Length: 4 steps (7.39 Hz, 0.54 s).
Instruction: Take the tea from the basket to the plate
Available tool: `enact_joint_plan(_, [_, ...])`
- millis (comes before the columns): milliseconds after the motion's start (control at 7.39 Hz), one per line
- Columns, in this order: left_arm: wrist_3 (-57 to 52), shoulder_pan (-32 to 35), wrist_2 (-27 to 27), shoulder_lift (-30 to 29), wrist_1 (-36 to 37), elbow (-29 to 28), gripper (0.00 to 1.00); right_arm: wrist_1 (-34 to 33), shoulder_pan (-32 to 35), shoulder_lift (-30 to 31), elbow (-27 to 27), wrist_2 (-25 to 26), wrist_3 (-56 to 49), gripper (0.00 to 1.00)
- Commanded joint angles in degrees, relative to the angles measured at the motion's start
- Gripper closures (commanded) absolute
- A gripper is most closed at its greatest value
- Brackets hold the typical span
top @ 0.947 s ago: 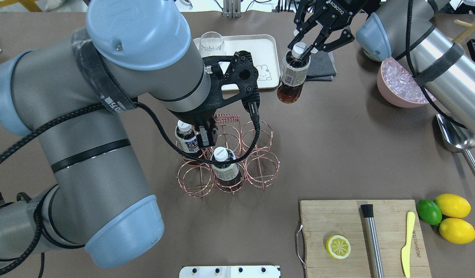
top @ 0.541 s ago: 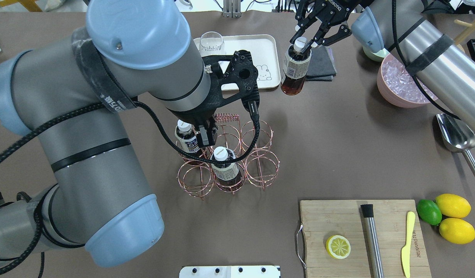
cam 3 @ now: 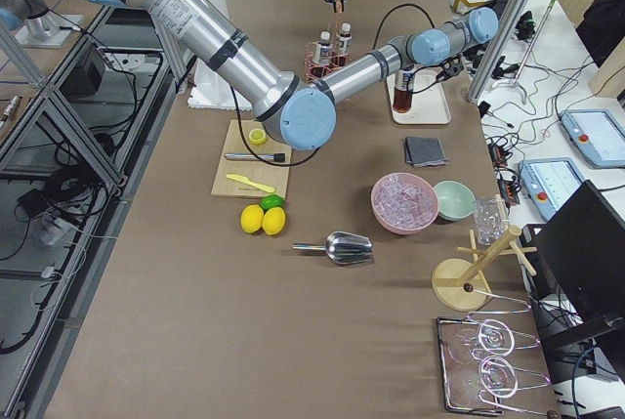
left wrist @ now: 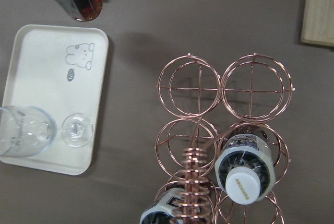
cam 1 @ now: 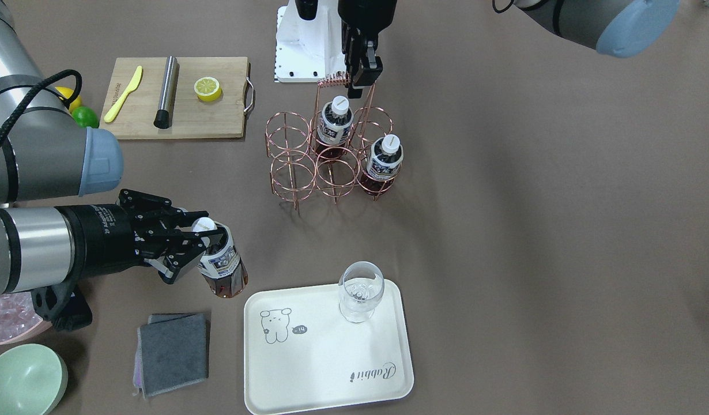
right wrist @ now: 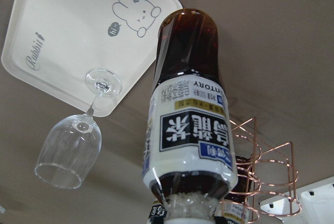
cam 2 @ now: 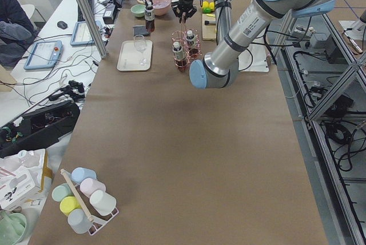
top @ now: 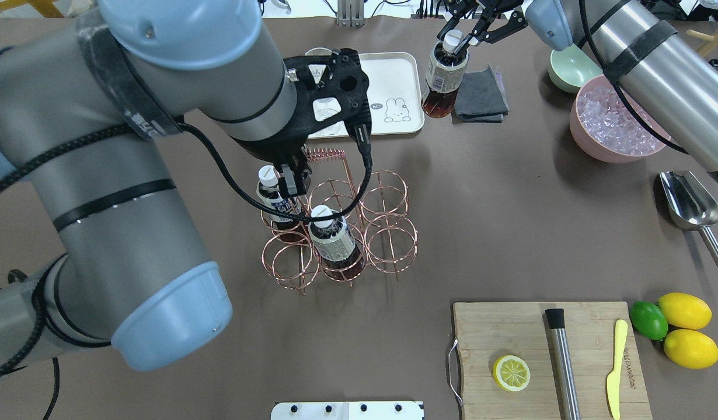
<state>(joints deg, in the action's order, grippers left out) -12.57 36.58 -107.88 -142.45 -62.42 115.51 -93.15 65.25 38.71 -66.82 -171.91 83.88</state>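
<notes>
Right gripper (cam 1: 200, 237) is found clamped on the white-capped neck of the tea (cam 1: 221, 266), which is held tilted and clear of the table. It hangs just beside the plate (cam 1: 325, 357) (on the side of the grey cloth (cam 1: 173, 351)) and not yet over it. Left gripper (cam 1: 363, 78) is positioned at the twisted handle of the basket (cam 1: 291, 167), in which 2 further bottles (cam 1: 334, 124) are seated; its jaws are clamped on the wire.
</notes>
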Motion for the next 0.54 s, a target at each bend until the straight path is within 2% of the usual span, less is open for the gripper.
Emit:
enact_joint_plan(0, [-3.4,6.0,-0.6,1.6,4.2,1.9,1.00,0.2,1.0,-1.8,2.9,0.0,-10.1,1.00])
enact_joint_plan(271, [-4.7,9.2,-2.7,5.6,5.9,3.7,1.00,0.3,1.3,-2.8,3.1,-0.2,-12.2,1.00])
enact_joint_plan(406, [-6.2,11.5,-3.6,9.8,6.4,6.7,1.00,1.1,1.3,-2.9,3.0,-0.1,-14.2,1.00])
